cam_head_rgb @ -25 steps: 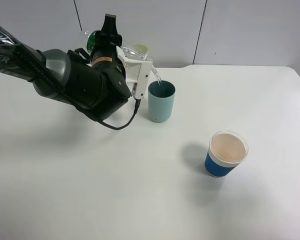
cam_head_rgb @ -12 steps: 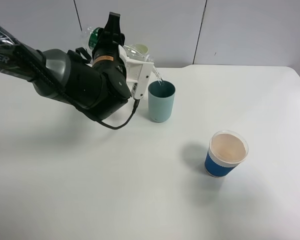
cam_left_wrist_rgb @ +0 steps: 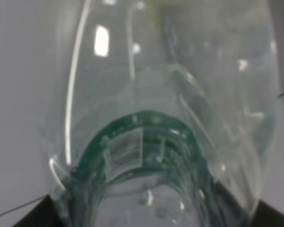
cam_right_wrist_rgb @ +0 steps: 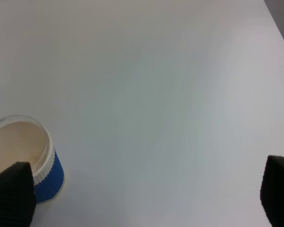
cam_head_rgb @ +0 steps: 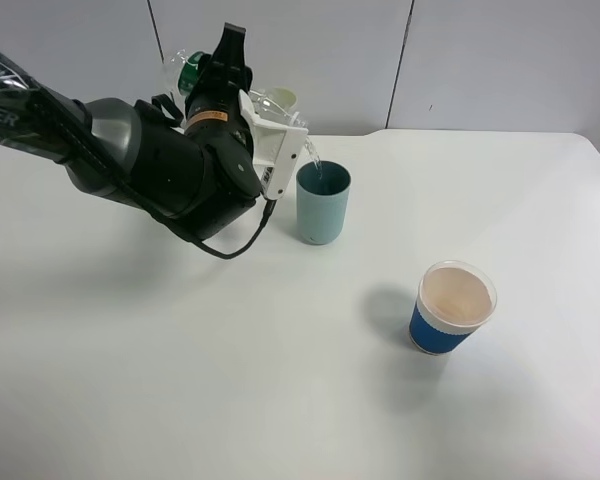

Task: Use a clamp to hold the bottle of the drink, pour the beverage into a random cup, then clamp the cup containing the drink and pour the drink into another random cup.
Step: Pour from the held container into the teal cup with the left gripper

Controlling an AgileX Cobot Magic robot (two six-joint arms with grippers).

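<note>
Tilted slightly steeper than before, the small clear green-labelled plastic bottle, clenched in the black left gripper on its rolled wrist, streams clear liquid into the teal plastic tumbler at far centre.

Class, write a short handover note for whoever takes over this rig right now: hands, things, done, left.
Left hand: shut on the bottle, tipped over the teal cup; beverage streaming in.
Right hand: open, empty, above the table by the blue paper cup.
The yellow-green cup: behind the left hand.
Done: bottle grasped, first pour under way.
Left: finish it, then pour teal cup into yellow-green cup.
</note>
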